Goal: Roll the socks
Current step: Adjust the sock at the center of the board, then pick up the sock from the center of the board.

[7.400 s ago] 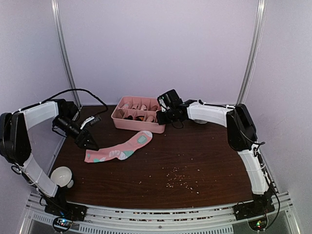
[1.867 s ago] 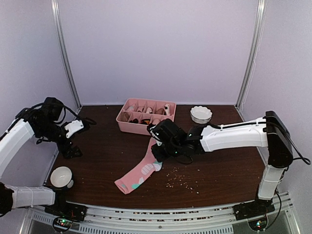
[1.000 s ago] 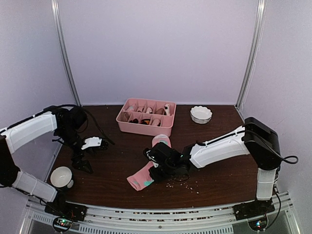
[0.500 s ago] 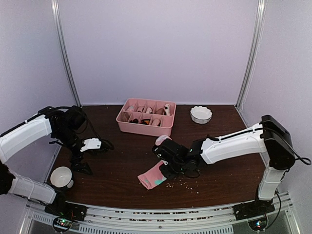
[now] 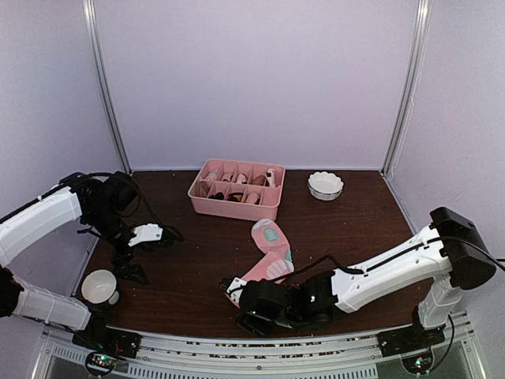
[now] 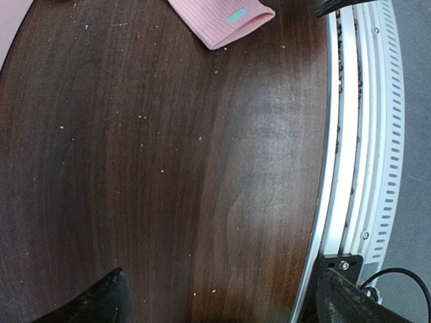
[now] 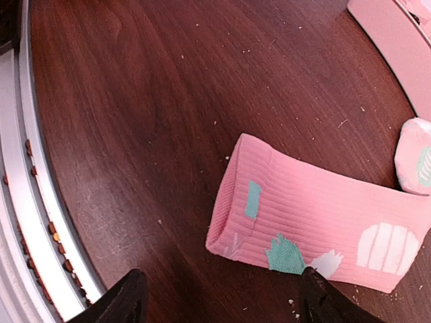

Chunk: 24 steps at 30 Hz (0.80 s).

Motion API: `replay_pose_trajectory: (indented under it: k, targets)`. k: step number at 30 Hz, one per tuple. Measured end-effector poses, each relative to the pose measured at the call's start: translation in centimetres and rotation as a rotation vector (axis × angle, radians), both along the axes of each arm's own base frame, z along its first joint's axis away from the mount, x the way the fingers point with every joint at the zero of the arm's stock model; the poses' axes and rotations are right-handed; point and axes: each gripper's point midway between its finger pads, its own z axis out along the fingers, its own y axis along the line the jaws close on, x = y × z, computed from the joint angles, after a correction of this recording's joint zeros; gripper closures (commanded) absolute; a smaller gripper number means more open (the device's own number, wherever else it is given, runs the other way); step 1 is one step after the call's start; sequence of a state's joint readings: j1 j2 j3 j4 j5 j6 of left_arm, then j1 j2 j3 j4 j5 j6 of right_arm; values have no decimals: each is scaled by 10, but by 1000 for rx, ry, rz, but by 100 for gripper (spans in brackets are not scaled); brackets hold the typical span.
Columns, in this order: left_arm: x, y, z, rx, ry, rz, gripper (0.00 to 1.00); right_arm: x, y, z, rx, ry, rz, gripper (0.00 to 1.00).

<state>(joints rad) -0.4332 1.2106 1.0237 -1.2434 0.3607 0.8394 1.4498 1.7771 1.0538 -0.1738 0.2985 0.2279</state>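
Observation:
One of the socks, the pink sock with teal and white patches, lies flat on the dark table. It runs from its toe near the tray to its cuff near the front edge. My right gripper is open just short of that cuff, with nothing between its fingers; in the top view it sits low by the front rail. My left gripper hangs open over bare table at the left. Its wrist view shows the open gripper and the sock's cuff far ahead.
A pink divided tray with rolled items stands at the back middle, a white bowl to its right. A white cup sits at the front left. Crumbs dot the wood. The metal rail runs along the near edge.
My right gripper has opened, let go of the pink sock and drawn back toward the front edge. The sock, crosswise before, now lies with its cuff toward the front edge. The left arm has moved a little toward the front edge and turned its gripper.

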Motion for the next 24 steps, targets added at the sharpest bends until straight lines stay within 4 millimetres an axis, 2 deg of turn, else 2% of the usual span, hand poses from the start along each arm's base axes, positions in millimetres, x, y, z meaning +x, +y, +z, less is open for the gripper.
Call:
replay_pose_trajectory:
  k: [4, 10, 18, 21, 24]
  targets:
    - [-2, -4, 2, -27, 10, -11, 2, 5, -2, -8, -38, -74, -21, 31]
    - [-4, -7, -1, -46, 14, -29, 2, 16, -5, -11, -96, -194, -63, 35]
    - [-4, -7, -8, -33, 45, -34, 2, 15, 11, -16, -148, -247, -4, 36]
    - [-3, -8, -9, -31, 49, -33, 2, 15, 20, -21, -160, -253, 10, 44]
    - [-3, -8, -10, -30, 51, -31, 2, 15, 26, -31, -178, -253, 17, 57]
